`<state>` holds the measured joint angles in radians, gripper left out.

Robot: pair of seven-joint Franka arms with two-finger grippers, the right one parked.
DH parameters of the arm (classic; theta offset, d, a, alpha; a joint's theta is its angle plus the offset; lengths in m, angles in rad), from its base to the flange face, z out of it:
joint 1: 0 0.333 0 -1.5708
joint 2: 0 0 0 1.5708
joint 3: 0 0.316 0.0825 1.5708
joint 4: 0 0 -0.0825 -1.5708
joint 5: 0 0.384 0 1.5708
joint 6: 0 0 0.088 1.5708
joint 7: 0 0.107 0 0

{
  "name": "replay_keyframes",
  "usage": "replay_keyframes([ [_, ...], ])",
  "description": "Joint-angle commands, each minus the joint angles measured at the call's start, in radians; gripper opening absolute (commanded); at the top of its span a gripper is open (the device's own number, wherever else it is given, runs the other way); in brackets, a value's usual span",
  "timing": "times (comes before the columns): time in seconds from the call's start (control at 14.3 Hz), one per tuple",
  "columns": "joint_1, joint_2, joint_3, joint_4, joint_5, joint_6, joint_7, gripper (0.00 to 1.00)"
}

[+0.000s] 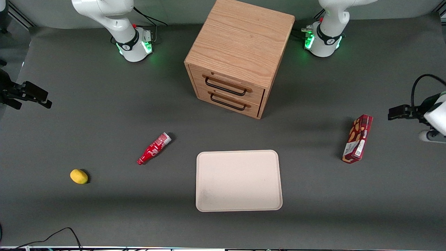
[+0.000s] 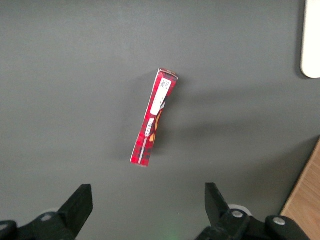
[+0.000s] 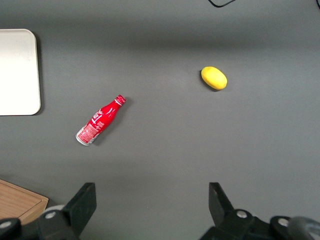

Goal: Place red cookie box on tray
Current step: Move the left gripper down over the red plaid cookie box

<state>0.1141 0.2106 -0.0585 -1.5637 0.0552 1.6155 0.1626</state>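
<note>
The red cookie box [image 1: 358,138] stands on its long narrow edge on the dark table, toward the working arm's end, well apart from the tray. It also shows in the left wrist view [image 2: 155,116], with its white label patch facing up. The cream tray [image 1: 238,152] lies flat and bare near the table's front edge, in front of the cabinet; its corner shows in the left wrist view [image 2: 311,45]. My gripper [image 1: 392,113] hangs above the table beside the box, farther toward the working arm's end. It is open and empty [image 2: 146,192], with the box ahead of the fingertips.
A wooden two-drawer cabinet [image 1: 237,52] stands at the middle back, drawers shut. A small red bottle [image 1: 153,149] lies on its side beside the tray, toward the parked arm's end. A yellow lemon [image 1: 79,176] lies farther that way.
</note>
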Motion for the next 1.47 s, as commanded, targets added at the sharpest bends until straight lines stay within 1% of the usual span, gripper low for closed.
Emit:
replay_keyframes([
  [0.0,0.018,-0.028,0.002,-0.111,-0.003,0.110,0.053,1.00],
  [0.21,0.050,-0.013,0.002,-0.237,-0.011,0.295,0.135,1.00],
  [0.7,0.041,0.053,-0.001,-0.466,-0.012,0.630,0.149,1.00],
  [0.98,0.027,0.114,-0.003,-0.495,-0.008,0.728,0.193,1.00],
  [1.12,0.038,0.145,-0.003,-0.500,-0.008,0.774,0.271,1.00],
  [1.4,0.042,0.176,-0.003,-0.539,-0.008,0.871,0.319,1.00],
])
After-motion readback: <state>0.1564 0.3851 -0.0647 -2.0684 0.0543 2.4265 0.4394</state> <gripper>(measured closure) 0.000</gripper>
